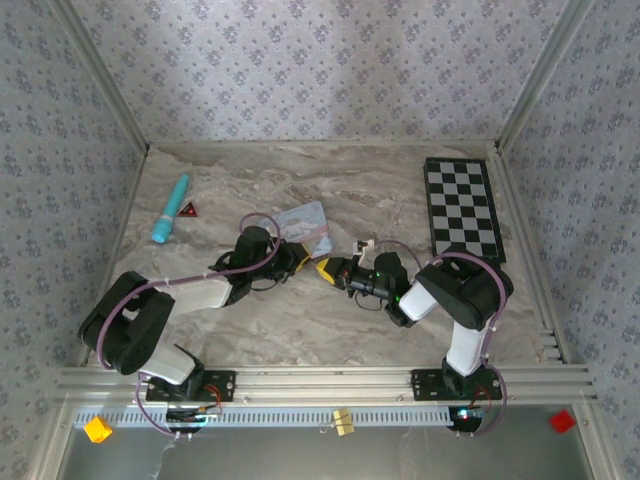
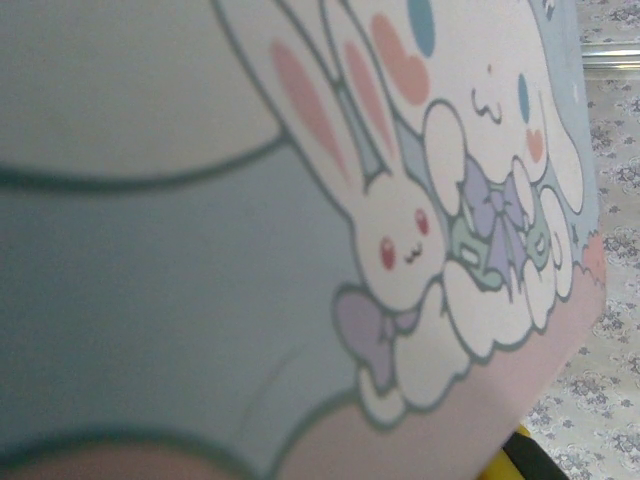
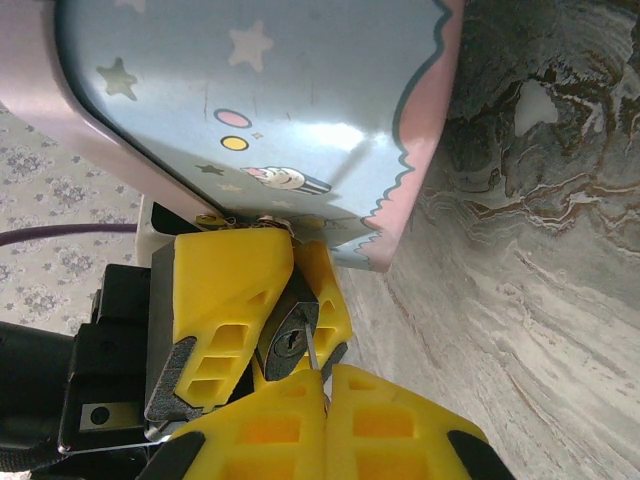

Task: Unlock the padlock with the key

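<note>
Two grips meet beside the tin (image 3: 260,110): the left gripper (image 3: 285,300) clamps the padlock (image 3: 285,330), the right gripper (image 3: 325,385) pinches the key (image 3: 312,354), tip just beside the keyhole (image 3: 291,343), so a slight tilt could make it skid off the face, jam, or twist the padlock loose.

A pale blue cartoon tin (image 1: 305,225) sits mid-table on the marbled table top (image 1: 300,330); up close its lid shows white rabbits with a lilac bow (image 2: 400,230), its side stars and a pink scalloped edge (image 3: 280,100). Far left lies a teal tube (image 1: 171,208), a small red-and-black triangle (image 1: 187,209) just beside it. A checkerboard (image 1: 462,208) lies far right (black and white squares), floral wallpaper behind
</note>
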Robot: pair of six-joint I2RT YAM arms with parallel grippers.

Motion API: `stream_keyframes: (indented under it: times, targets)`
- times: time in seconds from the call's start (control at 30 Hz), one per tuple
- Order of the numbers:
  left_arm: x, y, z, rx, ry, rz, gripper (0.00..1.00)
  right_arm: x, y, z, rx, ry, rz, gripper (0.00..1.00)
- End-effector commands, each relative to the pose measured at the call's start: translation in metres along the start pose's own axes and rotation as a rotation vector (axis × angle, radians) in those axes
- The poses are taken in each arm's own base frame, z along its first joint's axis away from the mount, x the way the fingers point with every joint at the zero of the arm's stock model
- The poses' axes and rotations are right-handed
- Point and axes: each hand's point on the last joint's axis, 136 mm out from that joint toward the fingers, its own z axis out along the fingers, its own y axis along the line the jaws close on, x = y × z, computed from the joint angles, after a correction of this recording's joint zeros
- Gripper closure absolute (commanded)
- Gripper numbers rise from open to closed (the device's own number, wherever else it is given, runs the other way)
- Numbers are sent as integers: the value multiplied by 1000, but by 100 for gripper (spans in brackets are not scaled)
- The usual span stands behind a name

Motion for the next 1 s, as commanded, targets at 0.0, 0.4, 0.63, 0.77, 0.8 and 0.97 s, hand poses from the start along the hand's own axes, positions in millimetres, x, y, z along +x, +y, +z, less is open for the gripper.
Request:
stream_keyframes:
  times: [0.0,0.4,0.63,0.77,0.8,0.97]
  targets:
    - [0,-20,-1,79,8,17,100,5,22,3,-63,22,-29,100]
    - [-1,-21,0,81,8,16,100,6,23,-1,-63,15,-37,100]
    - [0,-24,-1,90,11,15,100,4,24,1,-66,8,-37,100]
    - [2,-25,-3,96,13,12,100,1,25,0,-69,-3,-40,100]
    - [3,-25,-3,96,15,11,100,1,25,0,-69,-6,-40,100]
    - [7,-34,-6,127,20,6,100,-3,24,0,-65,-19,-35,100]
